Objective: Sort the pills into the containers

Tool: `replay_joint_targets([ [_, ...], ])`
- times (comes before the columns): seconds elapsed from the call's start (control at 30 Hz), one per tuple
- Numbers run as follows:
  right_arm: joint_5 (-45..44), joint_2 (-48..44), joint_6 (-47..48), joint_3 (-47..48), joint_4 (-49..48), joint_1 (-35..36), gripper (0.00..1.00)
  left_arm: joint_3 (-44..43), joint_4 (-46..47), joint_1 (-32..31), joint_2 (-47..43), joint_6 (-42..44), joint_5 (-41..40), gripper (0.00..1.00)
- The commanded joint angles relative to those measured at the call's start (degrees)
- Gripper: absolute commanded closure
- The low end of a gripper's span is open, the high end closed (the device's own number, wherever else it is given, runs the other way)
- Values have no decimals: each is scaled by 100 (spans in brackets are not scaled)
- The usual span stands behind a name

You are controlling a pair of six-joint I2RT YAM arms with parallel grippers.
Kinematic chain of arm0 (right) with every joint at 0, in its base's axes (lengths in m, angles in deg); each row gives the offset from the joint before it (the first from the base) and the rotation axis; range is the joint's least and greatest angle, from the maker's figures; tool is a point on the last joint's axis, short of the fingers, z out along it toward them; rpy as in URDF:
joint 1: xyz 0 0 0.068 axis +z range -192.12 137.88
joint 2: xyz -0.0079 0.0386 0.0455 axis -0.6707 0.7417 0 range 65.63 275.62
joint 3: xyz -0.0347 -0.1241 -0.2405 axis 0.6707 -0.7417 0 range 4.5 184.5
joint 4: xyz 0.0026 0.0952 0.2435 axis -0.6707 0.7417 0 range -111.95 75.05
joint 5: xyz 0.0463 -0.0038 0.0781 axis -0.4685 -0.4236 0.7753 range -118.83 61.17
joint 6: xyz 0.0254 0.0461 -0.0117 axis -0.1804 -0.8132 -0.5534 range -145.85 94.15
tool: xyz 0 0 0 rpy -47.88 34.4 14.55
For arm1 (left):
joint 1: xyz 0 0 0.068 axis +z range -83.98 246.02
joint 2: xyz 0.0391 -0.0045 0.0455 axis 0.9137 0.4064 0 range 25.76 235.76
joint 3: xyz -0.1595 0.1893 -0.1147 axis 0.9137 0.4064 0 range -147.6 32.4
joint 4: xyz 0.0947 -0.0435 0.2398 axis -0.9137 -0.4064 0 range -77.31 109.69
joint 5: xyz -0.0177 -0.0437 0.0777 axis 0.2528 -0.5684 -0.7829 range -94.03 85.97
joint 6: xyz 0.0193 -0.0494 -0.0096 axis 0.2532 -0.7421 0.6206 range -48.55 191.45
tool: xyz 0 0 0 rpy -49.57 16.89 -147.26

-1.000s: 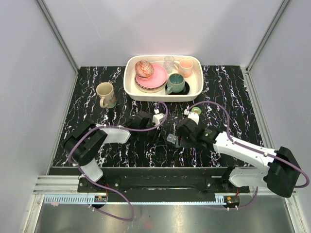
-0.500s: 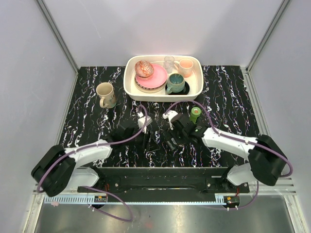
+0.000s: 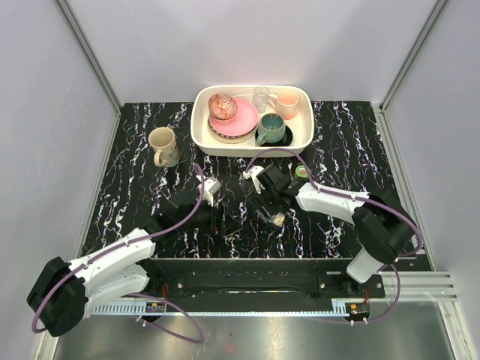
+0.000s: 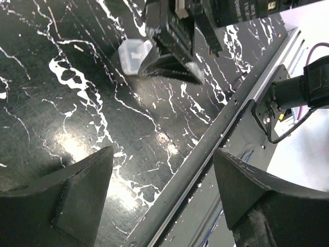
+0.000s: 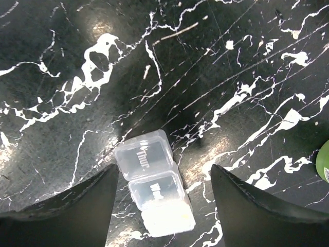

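Left fingers: the left gripper [image 4: 163, 154] stands apart and holds nothing. A second ago it was nearly shut beside the strip. It now sits back toward the left, well clear.
Right fingers: the right gripper [image 5: 164, 172] is apart and straddles the containers [image 5: 154, 190] from above. No grip on them shows.
Task's thing: the containers lie flat on the bench [image 3: 135, 187] at front centre, just under the right gripper, shifted slightly right.
Pills: no pills show, only a yellowish glare on the end compartment nearest the right wrist camera.
Meaning: the strip looks released. No compartment looks filled and all three are still to do.
Right wrist only: it shows all three compartments, and a sliver of the green bottle [image 5: 324, 160].
Left wrist only: it shows one end of the strip beneath the right arm's fingers, with no pills visible.
Top only: it shows both arms, the mug [image 3: 163, 146] and the tray [image 3: 199, 127].
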Motion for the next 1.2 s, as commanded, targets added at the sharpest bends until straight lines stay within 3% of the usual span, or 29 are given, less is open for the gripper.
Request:
replay_joint_targets([
  [0.0,165,57,47,331,378,-153,25,-22,-132,-14,-129,-18,-220,17],
  [0.5,534,144,-270,331,1002,-179,35,-22,-211,-14,-120,43,-238,16],
  [0.97,903,610,-656,841,889,-162,63,66,-484,-14,-585,-114,-554,16],
  [1.1,1026,628,-718,1008,739,-21,59,215,-721,-14,-1120,-360,-1001,16],
  [1.13,1026,637,-727,1060,730,22,55,241,-791,-14,-1209,-439,-1124,16],
  [1.17,1009,663,-727,1078,730,40,41,277,-835,-14,-1288,-475,-1169,16],
])
